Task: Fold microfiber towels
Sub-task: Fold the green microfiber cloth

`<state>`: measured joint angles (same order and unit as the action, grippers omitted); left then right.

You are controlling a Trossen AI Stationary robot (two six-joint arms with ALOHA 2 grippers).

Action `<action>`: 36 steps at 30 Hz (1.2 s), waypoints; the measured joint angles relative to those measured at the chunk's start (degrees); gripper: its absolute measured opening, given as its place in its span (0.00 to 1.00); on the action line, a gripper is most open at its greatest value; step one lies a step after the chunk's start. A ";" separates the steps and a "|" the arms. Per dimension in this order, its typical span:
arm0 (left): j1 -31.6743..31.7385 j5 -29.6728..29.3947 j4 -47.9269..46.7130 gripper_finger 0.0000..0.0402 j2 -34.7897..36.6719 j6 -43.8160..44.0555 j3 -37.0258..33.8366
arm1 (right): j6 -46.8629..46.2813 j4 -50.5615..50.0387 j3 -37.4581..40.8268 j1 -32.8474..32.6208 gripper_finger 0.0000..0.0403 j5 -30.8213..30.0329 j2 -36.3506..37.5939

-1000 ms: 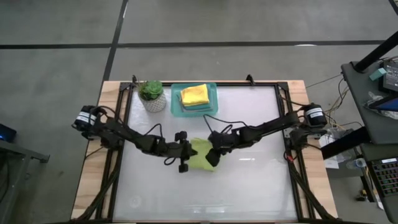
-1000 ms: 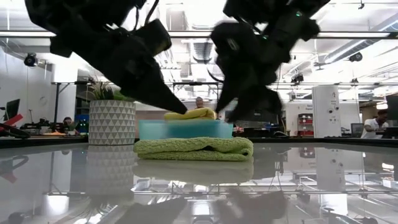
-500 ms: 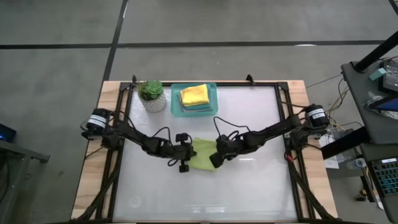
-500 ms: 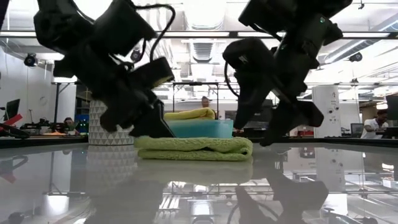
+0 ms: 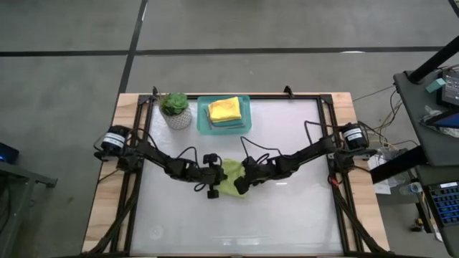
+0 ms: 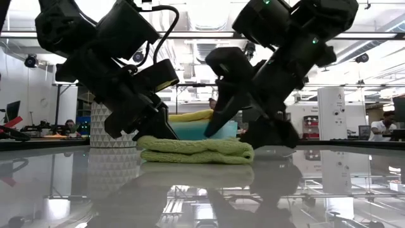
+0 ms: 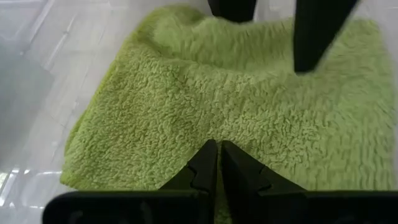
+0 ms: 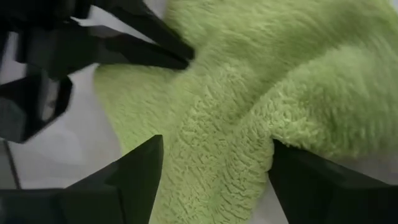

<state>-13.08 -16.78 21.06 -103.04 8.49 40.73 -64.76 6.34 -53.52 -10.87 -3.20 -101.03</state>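
The right gripper stands with its fingers spread wide, straddling a raised ridge of the lime green towel, which bulges up between the two fingers and lies folded on the table directly under it. Just beyond its tips sits the left gripper, fingers pressed together, tips resting on the same towel's near edge, apparently pinning it rather than holding any cloth. If the right gripper closes here, it may well catch only the top layer of that ridge, and lifting would peel the fold open. The two grippers are nearly touching, so a sideways sweep risks a collision. Should the left tips slip, the whole towel could drag across the smooth table. Farther off, the teal tray holds a yellow towel beside a potted plant.
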 joint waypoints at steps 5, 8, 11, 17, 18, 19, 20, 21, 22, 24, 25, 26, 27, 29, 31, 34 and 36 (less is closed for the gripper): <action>0.00 0.02 -0.09 0.03 0.00 0.03 -0.04 | 2.22 2.21 0.04 0.00 0.58 -2.31 -0.82; 0.00 0.02 -0.17 0.03 0.00 0.04 -0.04 | 3.54 2.13 0.07 0.00 0.51 -4.76 -0.88; 0.00 0.04 -0.28 0.03 0.02 0.07 -0.04 | 5.40 2.85 0.07 0.00 0.41 -6.26 -0.88; -0.02 0.25 -0.46 0.03 0.03 0.07 -0.07 | 11.20 4.62 0.07 -0.01 0.21 -7.67 -0.88; -0.02 0.33 -0.46 0.03 0.04 0.07 -0.07 | 11.97 5.11 0.07 -0.12 0.18 -7.42 -0.88; -0.02 0.48 -0.50 0.03 0.04 0.07 -0.07 | 12.36 5.15 0.07 -0.27 0.15 -7.34 -0.81; -0.02 0.92 -0.63 0.03 0.07 0.10 -0.07 | 12.63 5.03 0.07 -0.35 0.13 -7.26 -0.79; 0.01 1.60 -0.92 0.03 0.10 0.20 -0.07 | 13.04 4.80 0.07 -0.35 0.11 -6.20 -0.63; 0.02 2.40 -1.11 0.03 0.12 0.62 -0.07 | 12.90 4.13 0.07 -0.35 0.10 -4.84 -0.35; 0.09 4.98 -1.63 0.03 0.20 2.48 -0.07 | 11.92 1.84 0.07 0.23 0.11 -3.01 0.39; 0.08 6.51 -1.89 0.03 0.22 3.28 -0.07 | 11.83 0.63 0.07 0.49 0.12 -2.75 0.75; 0.06 8.00 -2.19 0.03 0.22 4.19 -0.04 | 11.84 -0.81 0.07 0.79 0.14 -2.78 1.10; 0.04 9.37 -2.21 0.03 0.22 4.77 -0.04 | 11.87 -1.90 0.07 1.16 0.16 -2.80 1.24; 0.04 11.15 -2.20 0.03 0.30 6.06 -0.06 | 12.42 -2.76 0.07 1.77 0.21 -2.78 1.53; 0.04 11.74 -2.27 0.03 0.48 7.34 -0.07 | 13.53 -3.51 0.07 2.39 0.26 -2.46 1.86; -0.04 12.28 -2.55 0.03 1.23 8.87 -0.07 | 15.84 -4.60 0.07 3.66 0.35 0.34 2.40; -0.04 12.91 -3.37 0.03 2.28 9.24 -0.19 | 16.79 -6.33 -0.03 4.55 0.40 2.33 2.92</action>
<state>-13.13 -3.86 17.68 -100.76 17.73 40.54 -47.97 0.01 -53.55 -6.33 -0.87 -98.11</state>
